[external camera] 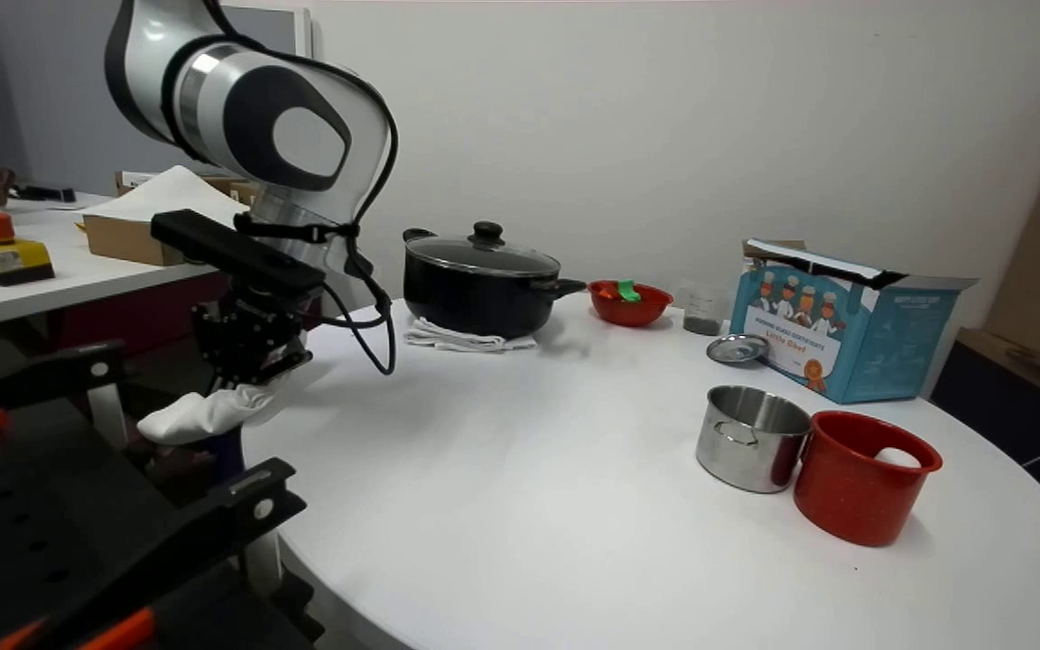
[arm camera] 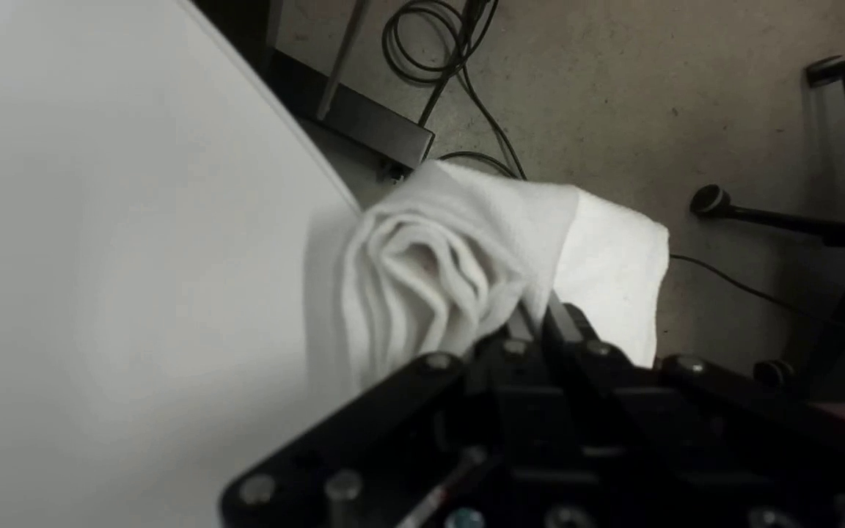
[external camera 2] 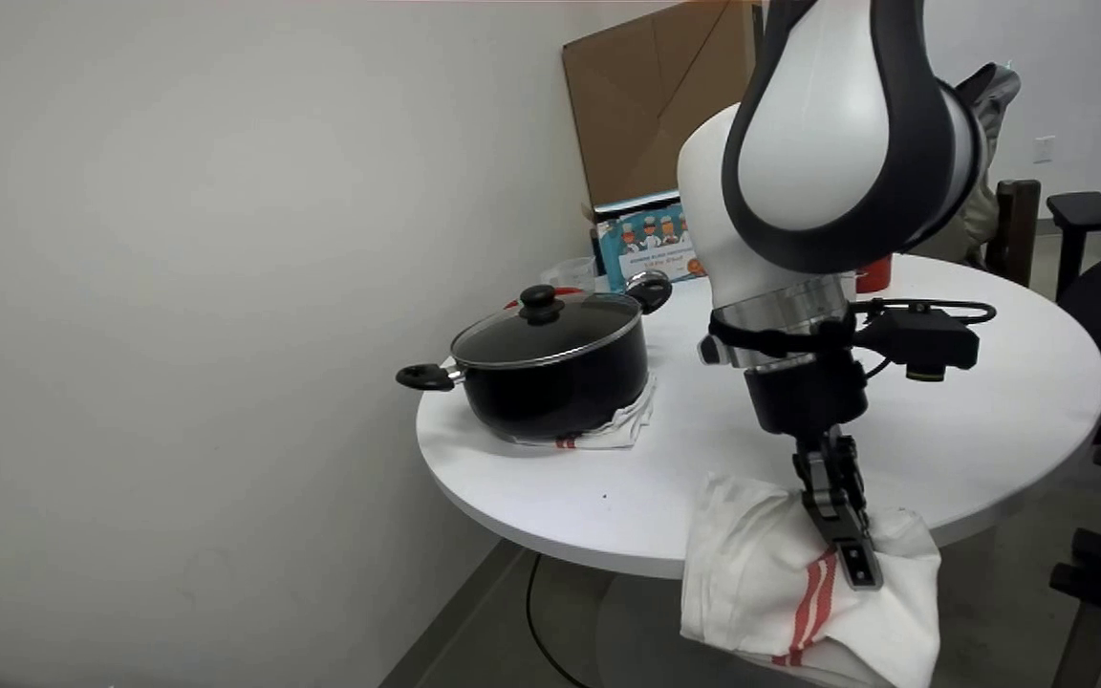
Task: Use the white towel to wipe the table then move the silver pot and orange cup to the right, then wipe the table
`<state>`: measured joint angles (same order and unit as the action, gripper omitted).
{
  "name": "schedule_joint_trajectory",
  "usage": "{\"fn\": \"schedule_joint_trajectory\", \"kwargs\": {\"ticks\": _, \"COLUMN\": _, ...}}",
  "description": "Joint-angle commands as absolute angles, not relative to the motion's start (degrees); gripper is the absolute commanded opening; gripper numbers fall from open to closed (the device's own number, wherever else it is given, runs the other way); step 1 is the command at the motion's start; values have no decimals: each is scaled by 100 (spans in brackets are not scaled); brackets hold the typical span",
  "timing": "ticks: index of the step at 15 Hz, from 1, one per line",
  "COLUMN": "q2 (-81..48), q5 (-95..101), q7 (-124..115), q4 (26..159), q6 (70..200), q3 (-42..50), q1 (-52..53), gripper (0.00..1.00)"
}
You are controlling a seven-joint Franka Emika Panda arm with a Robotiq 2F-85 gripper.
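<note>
The white towel (external camera 2: 751,583), with its red stripes, hangs bunched at the edge of the round white table (external camera: 502,515) and partly past it. My gripper (arm camera: 538,312) is shut on a fold of this cloth; in the wrist view the towel (arm camera: 466,213) bulges out ahead of the fingers. An exterior view has the gripper (external camera: 254,372) at the table's left end, far from the silver pot (external camera: 741,451). Close beside that pot stands the orange cup (external camera: 858,492), upright, with something white inside. The arm hides the pot in an exterior view, where a bit of the cup (external camera 2: 875,275) shows.
A big black lidded pot (external camera: 479,289) sits on a folded cloth (external camera: 466,338) by the wall. Near it are a red bowl (external camera: 628,311), a clear glass (external camera: 705,311), a metal lid (external camera: 737,349) and a blue box (external camera: 845,329). A desk (external camera: 96,280) adjoins the arm's side.
</note>
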<state>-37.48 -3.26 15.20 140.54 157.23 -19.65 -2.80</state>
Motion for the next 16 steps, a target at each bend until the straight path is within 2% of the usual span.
{"fn": "schedule_joint_trajectory", "kwargs": {"ticks": 1, "q2": -3506, "q5": -207, "q7": 1787, "q4": 14036, "q6": 15782, "q3": -1506, "q1": -658, "gripper": 5}}
{"fn": "schedule_joint_trajectory", "kwargs": {"ticks": 7, "q2": -2772, "q5": -23, "q7": 1674, "q4": 13974, "q6": 15235, "q3": -1362, "q1": -458, "gripper": 5}}
{"fn": "schedule_joint_trajectory", "kwargs": {"ticks": 15, "q2": -2521, "q5": 568, "q7": 1617, "q4": 13135, "q6": 15435, "q3": -412, "q1": -413, "gripper": 5}}
{"fn": "schedule_joint_trajectory", "kwargs": {"ticks": 16, "q2": -2563, "q5": 545, "q7": 1630, "q4": 13112, "q6": 15391, "q3": -385, "q1": -435, "gripper": 32}}
